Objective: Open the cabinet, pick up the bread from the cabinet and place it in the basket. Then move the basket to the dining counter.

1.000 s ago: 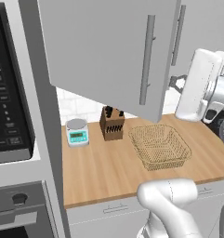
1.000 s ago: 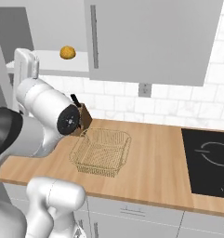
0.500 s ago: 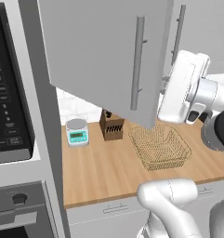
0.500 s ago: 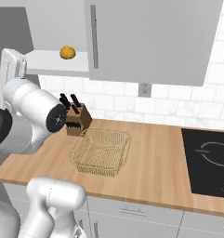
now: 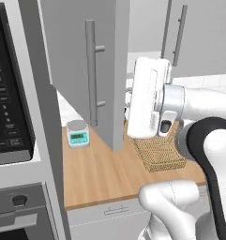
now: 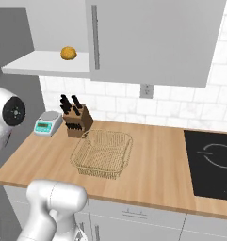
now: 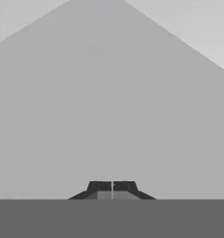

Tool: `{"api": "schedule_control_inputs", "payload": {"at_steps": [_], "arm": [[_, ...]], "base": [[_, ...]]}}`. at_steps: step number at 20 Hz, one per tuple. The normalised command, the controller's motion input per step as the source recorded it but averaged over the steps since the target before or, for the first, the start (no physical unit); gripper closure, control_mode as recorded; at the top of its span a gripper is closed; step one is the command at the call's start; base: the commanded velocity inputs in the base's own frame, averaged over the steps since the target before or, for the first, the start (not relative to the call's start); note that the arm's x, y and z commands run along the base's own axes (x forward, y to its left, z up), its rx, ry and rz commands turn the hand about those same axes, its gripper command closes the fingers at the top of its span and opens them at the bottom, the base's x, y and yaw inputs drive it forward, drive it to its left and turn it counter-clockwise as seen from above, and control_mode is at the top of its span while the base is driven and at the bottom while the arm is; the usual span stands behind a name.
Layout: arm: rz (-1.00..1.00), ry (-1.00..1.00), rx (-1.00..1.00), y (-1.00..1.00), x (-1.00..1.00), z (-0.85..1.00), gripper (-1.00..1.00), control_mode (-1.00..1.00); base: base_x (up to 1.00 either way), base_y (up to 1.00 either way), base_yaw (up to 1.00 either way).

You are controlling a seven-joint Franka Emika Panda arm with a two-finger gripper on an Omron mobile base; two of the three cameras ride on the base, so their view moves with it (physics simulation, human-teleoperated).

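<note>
Cabinet door (image 5: 81,70) stands swung out at upper centre of the left base view, its bar handle (image 5: 91,72) running vertically. Bread (image 6: 68,53) sits on the exposed shelf (image 6: 44,63) at upper left of the right base view, set back from the shelf's front edge, with bare shelf to its left. Basket (image 6: 103,153) rests square on the wood countertop (image 6: 157,164), centre frame, with bare wood to its right; knife block (image 6: 75,120) and scale (image 6: 47,123) stand apart behind it. Gripper (image 7: 112,189) fingers are pressed together on nothing, facing a plain grey surface.
</note>
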Motion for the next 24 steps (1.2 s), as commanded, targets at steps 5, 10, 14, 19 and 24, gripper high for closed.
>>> {"api": "schedule_control_inputs", "payload": {"at_steps": [5,10,14,19,24], "arm": [[0.0,0.01,-0.08,1.0,0.26,-0.27,1.0,-1.0],[0.0,0.01,-0.07,0.62,0.31,-0.1,1.0,-1.0],[0.04,0.0,0.0,-0.07,0.02,0.27,1.0,-1.0],[0.11,0.0,0.0,-0.85,0.02,0.45,1.0,-1.0],[0.07,-0.13,-0.1,-0.94,0.17,0.05,1.0,-1.0]], "base": [[0.0,0.0,0.0],[0.0,0.0,0.0],[0.0,0.0,0.0],[0.0,0.0,0.0],[0.0,0.0,0.0]]}}
